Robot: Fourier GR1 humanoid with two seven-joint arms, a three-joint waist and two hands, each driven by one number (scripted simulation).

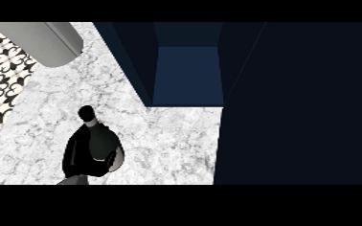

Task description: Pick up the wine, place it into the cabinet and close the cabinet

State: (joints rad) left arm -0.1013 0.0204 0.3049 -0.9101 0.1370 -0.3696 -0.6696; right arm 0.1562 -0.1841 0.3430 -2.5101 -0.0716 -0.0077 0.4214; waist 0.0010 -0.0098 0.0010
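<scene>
Head view: marble counter (pixel 176 139), seen steeply from above. The wine bottle (pixel 87 115) stands upright near the counter's front-left corner, its dark cap and neck poking up out of a black hand. That is the left hand (pixel 88 148), coming in from the lower edge on the left side, fingers curled round the bottle's body (most of the body hidden by the hand; a pale sliver shows at its right side). The bottle's long axis reads close to vertical, neck toward the counter's back edge in this view. The open cabinet (pixel 187 74) lies to the back and right of the bottle, its blue interior facing the counter's middle; the dark door panel (pixel 290 105) runs down the right edge. Right hand not in view. Judgement: the bottle must travel right and back into the opening, so the left hand carries it.
</scene>
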